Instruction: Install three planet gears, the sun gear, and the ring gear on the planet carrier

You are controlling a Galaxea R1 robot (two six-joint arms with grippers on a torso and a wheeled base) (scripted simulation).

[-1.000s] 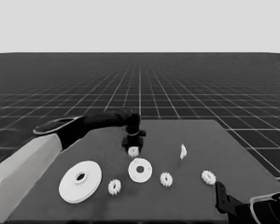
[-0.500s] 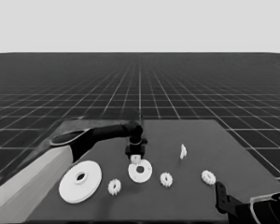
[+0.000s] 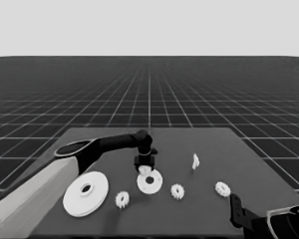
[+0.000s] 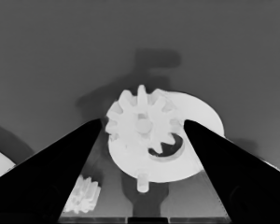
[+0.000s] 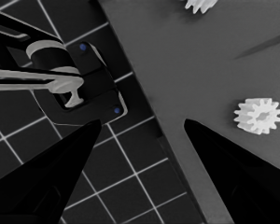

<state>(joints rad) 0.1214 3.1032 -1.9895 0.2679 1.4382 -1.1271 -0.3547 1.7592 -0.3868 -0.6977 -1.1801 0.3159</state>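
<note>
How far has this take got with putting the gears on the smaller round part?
No gear looks seated yet. The left gripper holds the first gear over the smaller round part. Three gears and the larger round part lie loose on the table. The right arm waits at the table's corner.

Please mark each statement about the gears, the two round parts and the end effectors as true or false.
1. The left end effector is over the smaller round part. True.
2. It carries a gear. True.
3. The larger round part lies on top of the smaller one. False: it lies apart, on the table.
4. The right end effector holds a gear. False: nothing is between its fingers.
5. Three gears lie loose on the table. True.
</note>
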